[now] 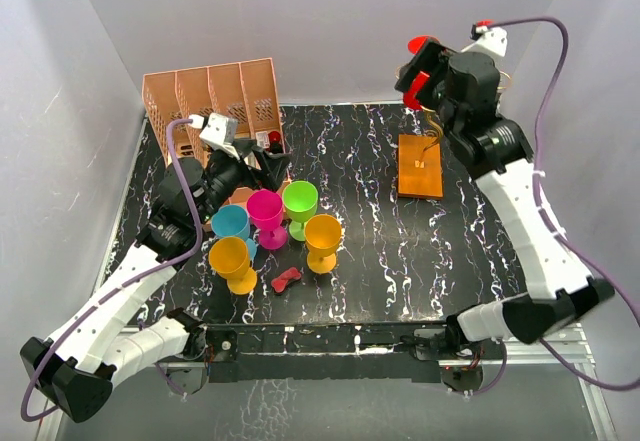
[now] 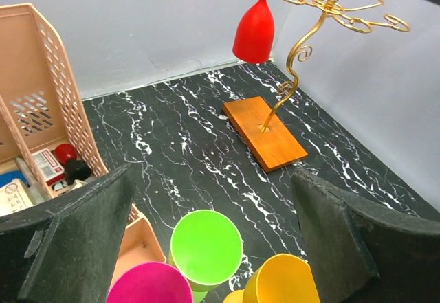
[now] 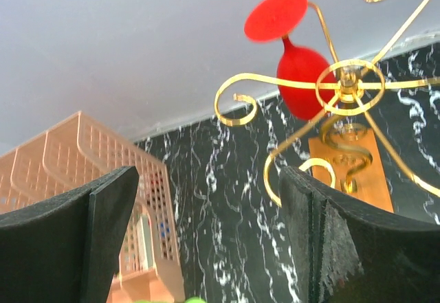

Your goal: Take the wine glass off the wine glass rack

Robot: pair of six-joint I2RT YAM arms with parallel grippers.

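A red wine glass (image 2: 256,25) hangs upside down by its foot from the wine glass rack (image 2: 330,4), a gold wire stand with curled arms on an orange-brown wooden base (image 2: 265,132). In the right wrist view the glass (image 3: 302,75) hangs on the far side of the rack's hub (image 3: 349,83). My right gripper (image 3: 206,238) is open and empty, raised level with the rack top, close to the curls. In the top view it (image 1: 418,69) sits beside the glass (image 1: 421,43). My left gripper (image 2: 213,248) is open and empty above the coloured glasses, far left of the rack.
A pink slotted organiser (image 1: 215,96) stands at the back left. Several coloured plastic glasses stand mid-table: green (image 1: 300,201), magenta (image 1: 266,209), blue (image 1: 230,223), two orange (image 1: 323,236). A small red piece (image 1: 286,281) lies near them. White walls enclose the table.
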